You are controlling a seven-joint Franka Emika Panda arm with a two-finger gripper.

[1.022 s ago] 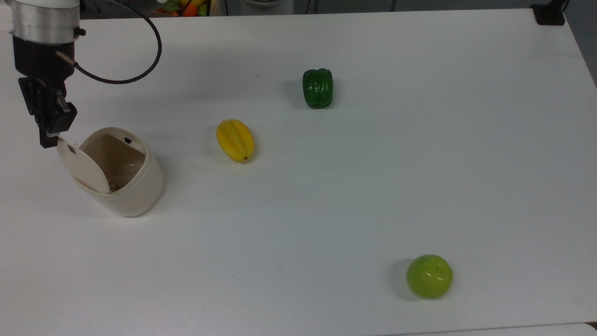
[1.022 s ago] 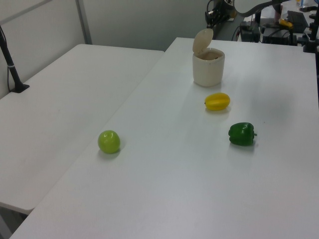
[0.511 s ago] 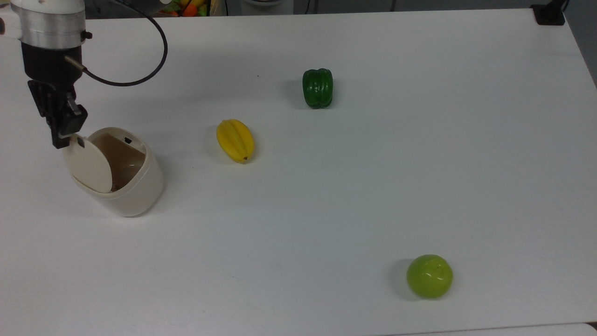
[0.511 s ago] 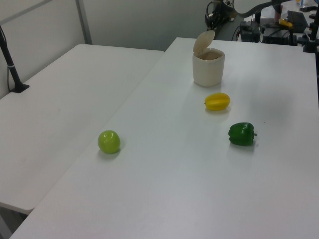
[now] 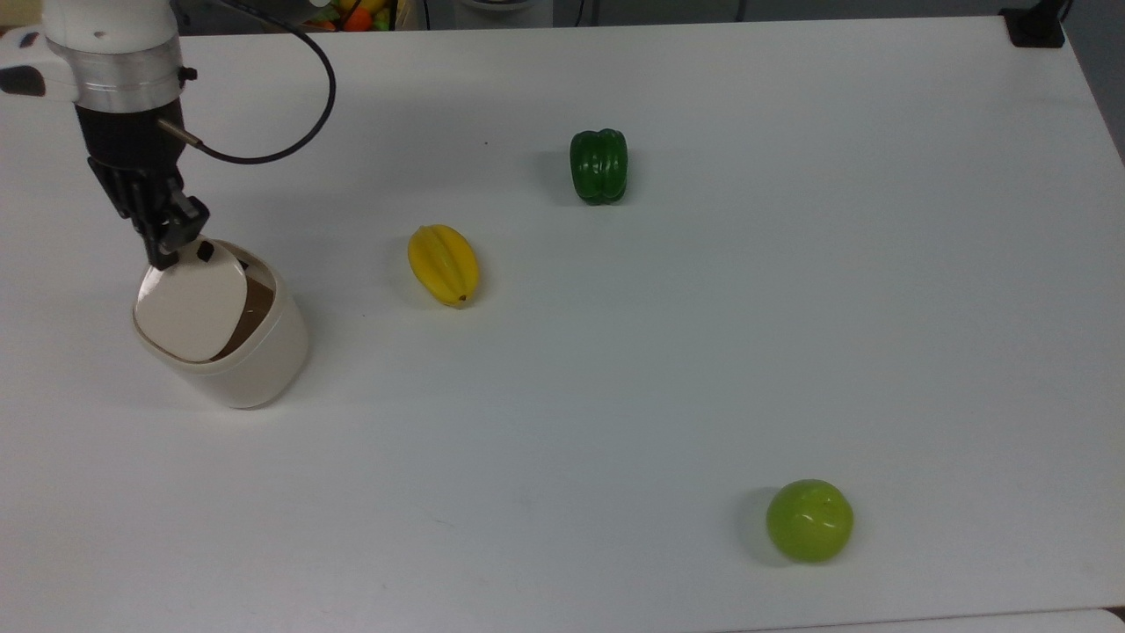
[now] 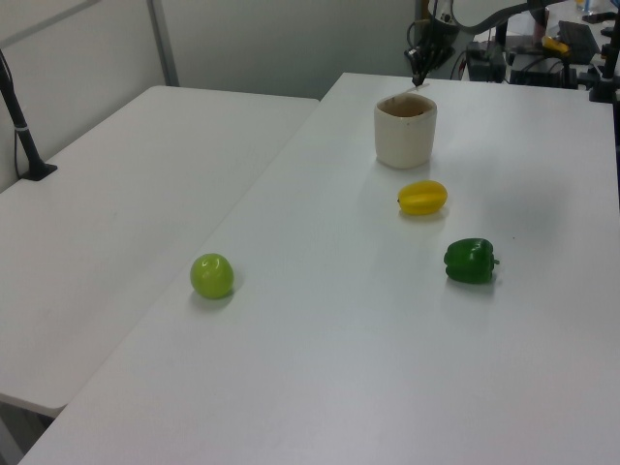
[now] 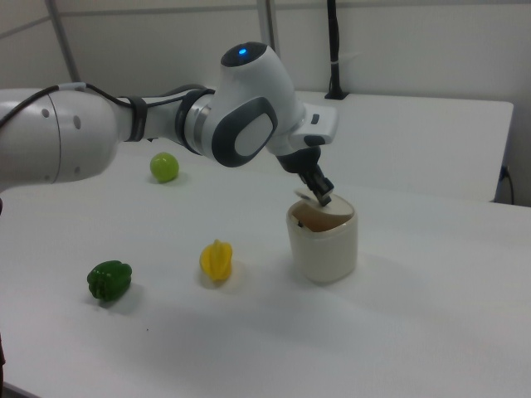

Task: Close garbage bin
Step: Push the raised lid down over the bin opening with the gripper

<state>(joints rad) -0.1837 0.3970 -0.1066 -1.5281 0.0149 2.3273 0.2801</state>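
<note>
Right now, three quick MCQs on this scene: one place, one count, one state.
1. In the top view, what lies nearest the garbage bin?
A. green pepper
B. yellow starfruit
C. green apple

2. How many fruits and vegetables lie on the table?
A. two
B. three
C. four

3. How does the bin's lid stand?
A. upright, fully open
B. tilted down over the opening, a gap left
C. lying on the table beside the bin

Answers:
1. B: the yellow starfruit sits just to the top view's right of the bin, while the green pepper and green apple lie farther off.
2. B: starfruit, pepper and apple, nothing more.
3. B: the lid leans low over the rim under the end effector, with dark interior showing along its right edge in the top view.
</note>
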